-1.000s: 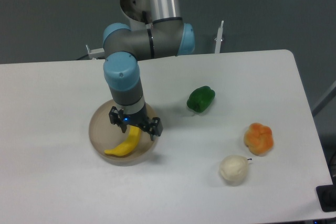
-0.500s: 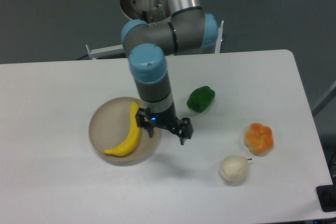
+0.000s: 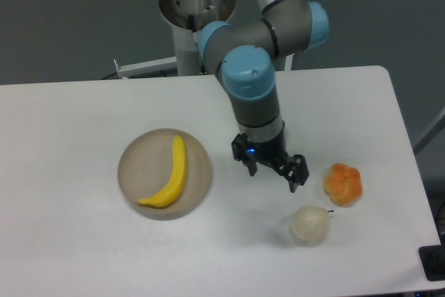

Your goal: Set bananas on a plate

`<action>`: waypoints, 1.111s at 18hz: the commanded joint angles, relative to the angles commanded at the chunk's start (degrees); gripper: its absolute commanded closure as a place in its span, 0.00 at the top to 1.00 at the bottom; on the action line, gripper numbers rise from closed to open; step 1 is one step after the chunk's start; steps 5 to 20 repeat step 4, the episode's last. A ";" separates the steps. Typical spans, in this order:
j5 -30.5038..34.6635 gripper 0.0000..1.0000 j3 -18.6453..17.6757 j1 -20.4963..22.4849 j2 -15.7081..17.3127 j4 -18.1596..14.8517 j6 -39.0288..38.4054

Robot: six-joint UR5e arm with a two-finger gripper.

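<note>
Banana [image 3: 169,181] lies inside the plate [image 3: 132,165], placement looks done. Gripper [image 3: 273,169] hangs well right of the plate, jaws spread, holding nothing. Next move, I'd guess: just retract clear of the fruit nearby.

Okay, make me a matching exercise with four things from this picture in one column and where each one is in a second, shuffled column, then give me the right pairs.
Column one:
1. banana
2. claw
3. orange lobed fruit
4. whitish round fruit

Column two:
A. nearest the table's front edge, right of centre
B. lying inside the plate
C. above the table, empty, between the plate and the two fruits
D. farthest right, near the table's right edge

Pairs: 1-B, 2-C, 3-D, 4-A
</note>
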 joint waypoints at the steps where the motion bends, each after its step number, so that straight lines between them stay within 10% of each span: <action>1: -0.09 1.00 0.09 0.53 0.09 0.00 1.58; 20: -0.09 1.00 0.35 0.80 0.00 0.00 1.86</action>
